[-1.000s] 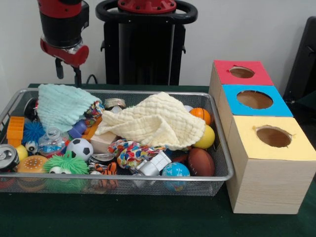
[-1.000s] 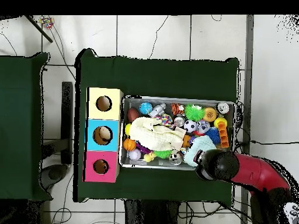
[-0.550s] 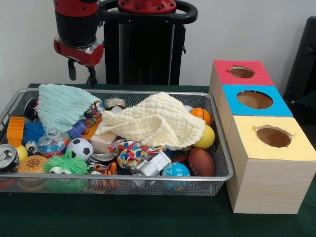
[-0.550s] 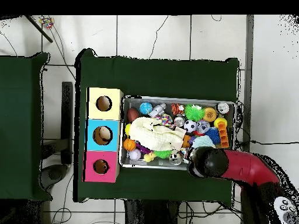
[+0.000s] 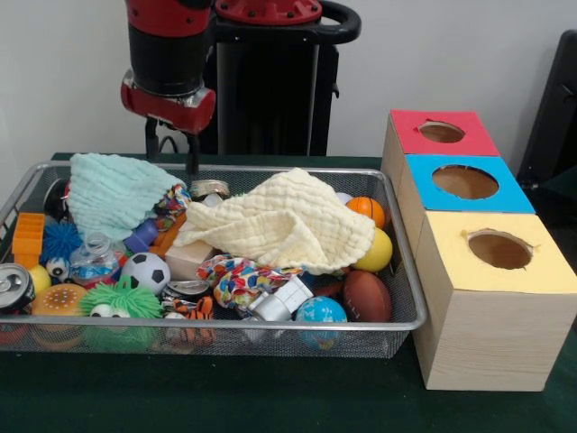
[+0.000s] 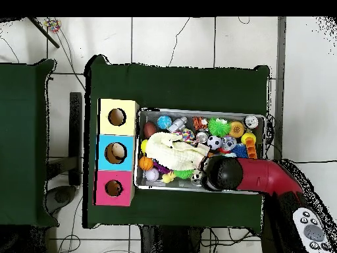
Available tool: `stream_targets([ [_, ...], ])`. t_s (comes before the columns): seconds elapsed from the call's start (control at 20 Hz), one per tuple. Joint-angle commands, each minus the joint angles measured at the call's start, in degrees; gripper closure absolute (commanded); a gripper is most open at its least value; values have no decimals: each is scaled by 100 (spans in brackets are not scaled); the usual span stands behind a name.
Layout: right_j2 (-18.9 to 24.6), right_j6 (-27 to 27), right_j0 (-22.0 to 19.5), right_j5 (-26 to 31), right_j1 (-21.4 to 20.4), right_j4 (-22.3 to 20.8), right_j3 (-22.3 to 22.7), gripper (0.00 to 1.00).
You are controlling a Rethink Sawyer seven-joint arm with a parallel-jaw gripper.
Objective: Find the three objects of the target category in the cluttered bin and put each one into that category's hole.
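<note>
The wire bin (image 5: 397, 262) spreads below and forward of the gripper (image 5: 171, 149), which hangs over its back rim with two thin black fingers (image 5: 193, 155) apart and nothing between them. Well off to one side of the gripper stands the row of boxes (image 5: 478, 271), with red, blue and yellow tops, each cut with a round hole to receive one category.

Just beside the gripper and lower lies the yellow cloth (image 5: 284, 221), draped over the middle of the heap (likely hiding some toys, which is why a search is needed). On the gripper's other side, also lower, the mint cloth (image 5: 113, 194) covers the corner.

The task does not name the target category, so I cannot say which items count. Balls seem a fair guess: a brown football (image 5: 367, 295), a globe ball (image 5: 320, 314) and a soccer ball (image 5: 146, 271) all sit toward the bin's front, well away from the gripper, with an orange basketball (image 5: 368, 210) nearer the boxes. A can (image 5: 210, 189) lies almost directly under the fingertips.
</note>
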Motion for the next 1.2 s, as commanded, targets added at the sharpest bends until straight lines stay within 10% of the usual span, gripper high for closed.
stream_targets([
  [0.05,651,-452,-2,-378,482,-71,-904,0],
  [0.85,789,-646,32,170,965,-172,-1269,0],
  [1.2,771,-754,279,268,2302,-291,-2818,0],
])
